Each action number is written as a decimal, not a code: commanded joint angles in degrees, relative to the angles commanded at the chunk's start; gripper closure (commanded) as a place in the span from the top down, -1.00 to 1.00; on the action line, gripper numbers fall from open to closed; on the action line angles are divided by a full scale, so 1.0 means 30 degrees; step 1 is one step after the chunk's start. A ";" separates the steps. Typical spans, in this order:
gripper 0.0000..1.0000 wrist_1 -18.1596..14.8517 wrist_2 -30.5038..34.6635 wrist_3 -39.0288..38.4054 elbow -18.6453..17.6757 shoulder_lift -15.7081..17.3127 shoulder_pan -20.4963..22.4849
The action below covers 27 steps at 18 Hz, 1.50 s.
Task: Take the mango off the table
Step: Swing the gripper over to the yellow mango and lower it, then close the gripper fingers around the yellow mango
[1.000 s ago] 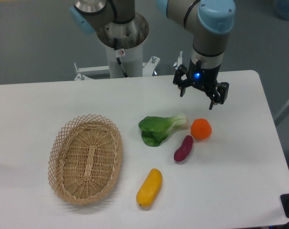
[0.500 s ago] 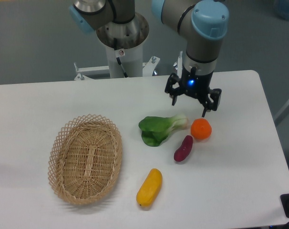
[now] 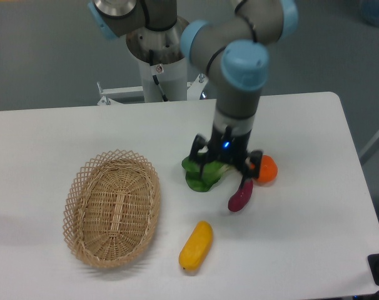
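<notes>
The mango (image 3: 196,245), a yellow-orange oval fruit, lies on the white table (image 3: 64,131) near the front edge, right of the basket. My gripper (image 3: 223,167) hangs open and empty above the leafy green vegetable and the purple piece, well behind the mango and a little to its right. Its two fingers point down, spread apart.
A woven wicker basket (image 3: 112,207) sits at the left. A green leafy vegetable (image 3: 201,176), a dark purple elongated piece (image 3: 240,195) and a round orange fruit (image 3: 265,170) lie together under and beside the gripper. The arm's base (image 3: 159,56) stands behind the table.
The arm has swung forward and left, from above the table's back right toward the vegetables, and has come lower. The objects on the table have not moved.
</notes>
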 joint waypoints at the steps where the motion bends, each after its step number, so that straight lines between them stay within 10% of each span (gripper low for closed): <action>1: 1.00 0.0117 0.0000 -0.0057 0.0262 -0.0410 -0.0205; 7: 1.00 0.2050 -0.0029 -0.0117 0.0996 -0.2198 -0.0821; 27: 1.00 0.3662 0.1932 -0.0234 0.1585 -0.4897 -0.1964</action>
